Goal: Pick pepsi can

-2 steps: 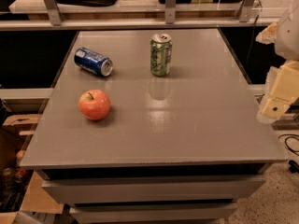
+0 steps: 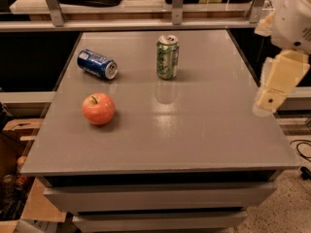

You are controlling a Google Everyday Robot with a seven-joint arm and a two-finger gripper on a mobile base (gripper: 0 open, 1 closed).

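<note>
The pepsi can is blue with white markings and lies on its side at the back left of the grey table, its silver end facing right-front. My gripper is cream-coloured and hangs over the table's right edge, pointing down and left. It is far to the right of the can and holds nothing that I can see.
A green-and-white patterned can stands upright at the back middle. A red apple sits in front of the pepsi can at the left. A shelf rail runs behind the table. Drawers sit below the front edge.
My gripper has moved slightly up and to the left, toward the table. The cans and the apple have not moved.
</note>
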